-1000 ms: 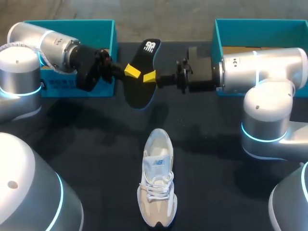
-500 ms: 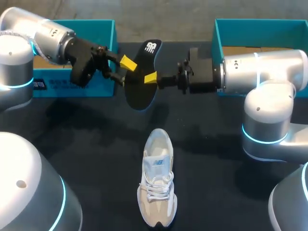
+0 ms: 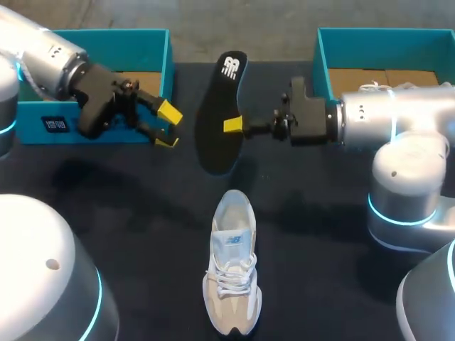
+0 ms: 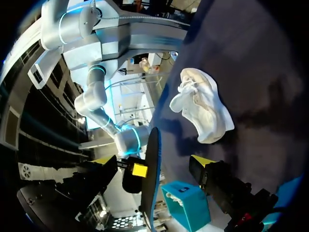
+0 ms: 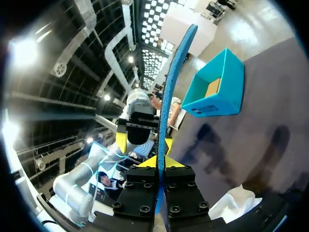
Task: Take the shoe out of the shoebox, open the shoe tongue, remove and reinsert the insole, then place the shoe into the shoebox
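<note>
The right gripper [image 3: 230, 126] pinches the black insole [image 3: 219, 117] at the top middle; the left gripper [image 3: 168, 126], upper left, is open and empty. Held by one thin pinch, the insole could slip or tip and miss the shoe [image 3: 232, 273] at the bottom middle.

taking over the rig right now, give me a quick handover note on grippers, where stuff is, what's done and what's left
Left gripper: open, holding nothing, beside the insole without touching it.
Right gripper: shut on the insole, held roughly flat above the table's middle.
Shoe: on its sole on the table, nearer the robot than the insole, out of both boxes.
Teal boxes: left box and right box at the far side of the table.
Done: shoe taken out, insole removed.
Left: put the insole back in the shoe, then place the shoe in the box.
</note>
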Controlling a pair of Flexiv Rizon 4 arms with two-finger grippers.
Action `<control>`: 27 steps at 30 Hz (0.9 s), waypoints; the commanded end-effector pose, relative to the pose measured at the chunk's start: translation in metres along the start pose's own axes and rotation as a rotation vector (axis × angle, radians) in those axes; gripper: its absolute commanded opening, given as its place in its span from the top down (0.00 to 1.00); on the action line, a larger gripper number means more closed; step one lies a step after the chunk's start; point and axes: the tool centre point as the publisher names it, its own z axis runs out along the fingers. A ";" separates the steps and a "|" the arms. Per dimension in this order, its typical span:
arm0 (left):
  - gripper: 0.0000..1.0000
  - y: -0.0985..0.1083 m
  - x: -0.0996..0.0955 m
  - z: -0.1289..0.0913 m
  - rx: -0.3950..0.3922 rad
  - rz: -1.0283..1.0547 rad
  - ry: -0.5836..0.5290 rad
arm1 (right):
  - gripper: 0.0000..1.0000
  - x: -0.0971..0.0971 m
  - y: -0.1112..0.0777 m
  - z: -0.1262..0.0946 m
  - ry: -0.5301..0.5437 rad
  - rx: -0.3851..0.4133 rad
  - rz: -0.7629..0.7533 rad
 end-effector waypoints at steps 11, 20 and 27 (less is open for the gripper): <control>0.00 -0.009 0.020 -0.031 -0.036 -0.073 0.182 | 1.00 -0.013 -0.018 -0.008 0.043 0.056 -0.110; 0.00 -0.008 0.026 -0.036 -0.074 -0.084 0.164 | 1.00 -0.019 -0.021 -0.006 0.040 0.066 -0.117; 0.00 -0.008 0.026 -0.036 -0.074 -0.084 0.164 | 1.00 -0.019 -0.021 -0.006 0.040 0.066 -0.117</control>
